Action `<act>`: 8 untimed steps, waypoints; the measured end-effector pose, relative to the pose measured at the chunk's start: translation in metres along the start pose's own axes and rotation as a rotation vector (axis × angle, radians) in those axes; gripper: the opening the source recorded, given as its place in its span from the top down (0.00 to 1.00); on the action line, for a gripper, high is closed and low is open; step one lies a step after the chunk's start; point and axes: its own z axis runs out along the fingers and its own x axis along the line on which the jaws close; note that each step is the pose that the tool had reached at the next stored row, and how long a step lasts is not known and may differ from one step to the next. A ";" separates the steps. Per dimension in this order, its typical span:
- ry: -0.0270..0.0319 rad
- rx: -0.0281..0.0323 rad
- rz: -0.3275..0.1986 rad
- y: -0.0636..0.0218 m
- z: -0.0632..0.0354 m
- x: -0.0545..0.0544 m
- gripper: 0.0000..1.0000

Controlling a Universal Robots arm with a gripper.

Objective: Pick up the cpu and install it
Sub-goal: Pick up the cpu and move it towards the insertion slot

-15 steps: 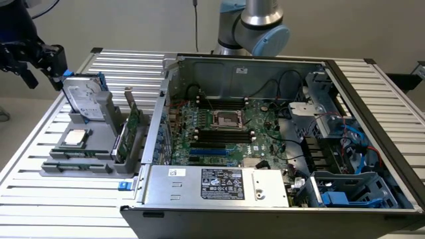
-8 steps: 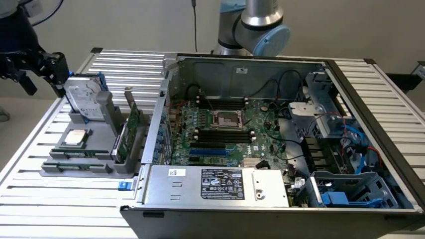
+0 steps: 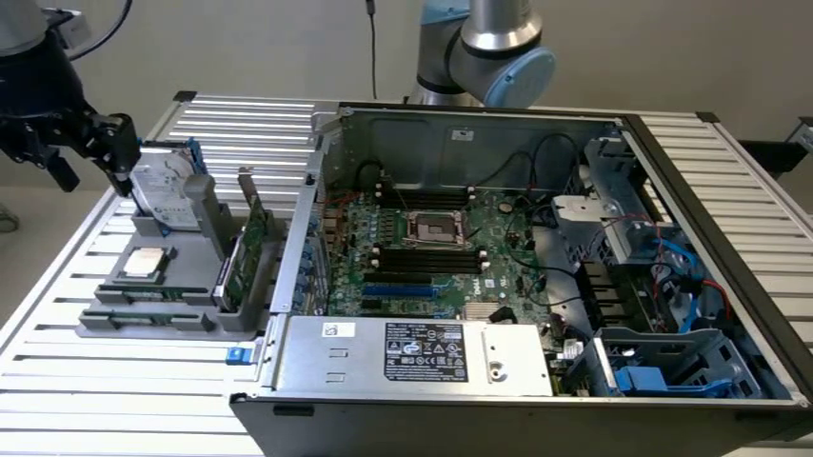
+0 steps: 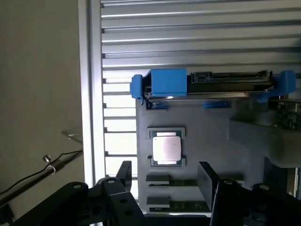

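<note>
The cpu (image 3: pixel 148 260) (image 4: pixel 167 149) is a small square chip with a dull silver top, lying flat in a recess of the grey parts holder (image 3: pixel 178 286) at the exterior view's left. My black gripper (image 3: pixel 87 152) hangs above the far end of that holder, beside the upright hard drive (image 3: pixel 163 186). In the wrist view its two fingers (image 4: pixel 123 175) stand wide apart, open and empty, with the cpu between and beyond them. The empty cpu socket (image 3: pixel 436 227) sits in the middle of the motherboard inside the open computer case (image 3: pixel 711 238).
The hard drive (image 4: pixel 211 84) stands in blue brackets close to the gripper. Green circuit cards (image 3: pixel 254 243) stand upright in the holder between the cpu and the case wall. A power supply (image 3: pixel 420 354) lies at the case's near edge. Slatted table (image 3: pixel 128 381) surrounds everything.
</note>
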 end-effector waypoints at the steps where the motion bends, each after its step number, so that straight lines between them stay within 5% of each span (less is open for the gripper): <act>1: 0.0000 0.0000 0.000 -0.0001 0.0017 0.000 0.33; 8: 0.0000 0.0000 -0.001 -0.0006 0.0145 -0.002 0.33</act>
